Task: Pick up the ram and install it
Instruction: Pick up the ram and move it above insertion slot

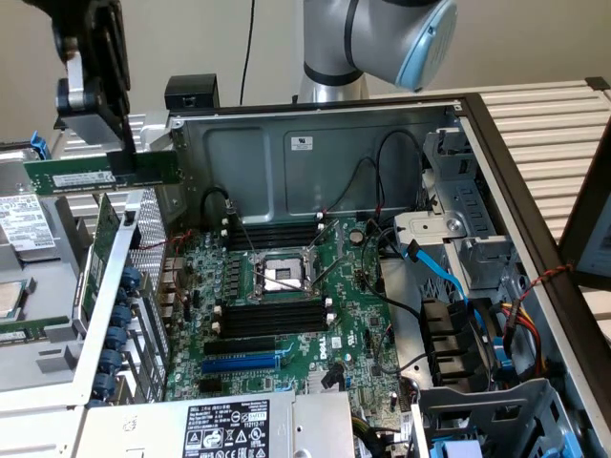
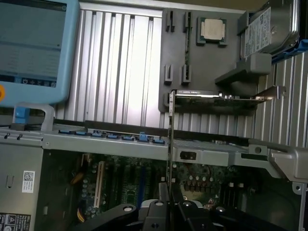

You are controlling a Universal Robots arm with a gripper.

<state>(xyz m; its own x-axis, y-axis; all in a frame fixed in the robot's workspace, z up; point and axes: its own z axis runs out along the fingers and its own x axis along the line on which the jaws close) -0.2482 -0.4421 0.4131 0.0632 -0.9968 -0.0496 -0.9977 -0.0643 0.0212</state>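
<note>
The ram (image 1: 95, 177), a long green stick with a white label strip, hangs level above the open case's wall on the exterior view's left. My gripper (image 1: 122, 162) is shut on it, clamping its upper edge with black fingers. In the wrist view the ram (image 2: 171, 144) shows edge-on as a thin line running out from between the fingers (image 2: 159, 214). On the green motherboard (image 1: 353, 334) lie the long black slots with white end clips, one bank (image 1: 272, 232) behind the CPU socket (image 1: 277, 277) and another (image 1: 272, 317) in front of it. The ram is well off to the side of both banks.
A blue expansion slot (image 1: 239, 364) lies in front of the near slots. Black and blue cables (image 1: 430, 262) and drive cages crowd the exterior view's right. Outside the case are a parts tray with a CPU (image 2: 211, 30), a hard drive (image 2: 267, 29), an upright card (image 2: 216, 98) and a light-blue pendant (image 2: 33, 48).
</note>
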